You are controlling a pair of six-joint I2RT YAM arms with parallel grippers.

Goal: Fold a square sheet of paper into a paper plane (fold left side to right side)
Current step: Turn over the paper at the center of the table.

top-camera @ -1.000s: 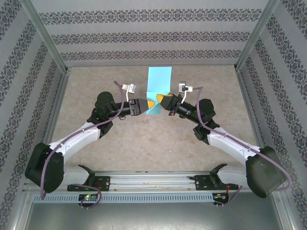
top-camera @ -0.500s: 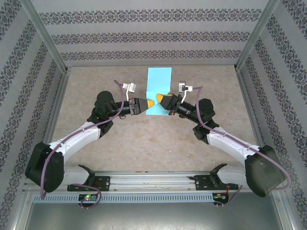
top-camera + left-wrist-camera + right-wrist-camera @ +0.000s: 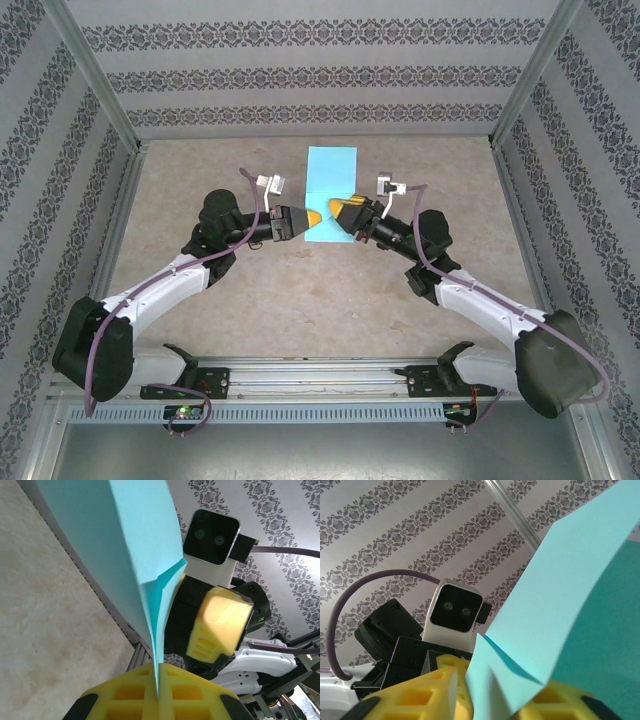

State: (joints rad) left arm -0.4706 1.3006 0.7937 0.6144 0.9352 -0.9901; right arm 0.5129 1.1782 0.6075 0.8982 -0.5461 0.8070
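The square sheet of paper (image 3: 332, 165) is turquoise and is held creased in the air above the table, its near part lifted between both grippers. My left gripper (image 3: 314, 219) is shut on the paper's (image 3: 125, 540) near edge, the yellow fingers (image 3: 200, 690) pressed together on it. My right gripper (image 3: 343, 212) faces it from the right and stands open. The folded paper (image 3: 580, 580) stands between the right gripper's parted yellow fingers (image 3: 420, 700), with a gap on the left side. A paper plane is out of view.
The beige table top (image 3: 300, 290) is walled by patterned panels (image 3: 320, 80) with metal posts at the corners. A metal rail (image 3: 320, 385) runs along the near edge between the arm bases. The left arm's white wrist camera (image 3: 455, 610) sits close in front of the right gripper.
My left gripper has closed on the paper's edge. My right gripper has opened from shut and eased slightly to the right. The paper has stayed in place.
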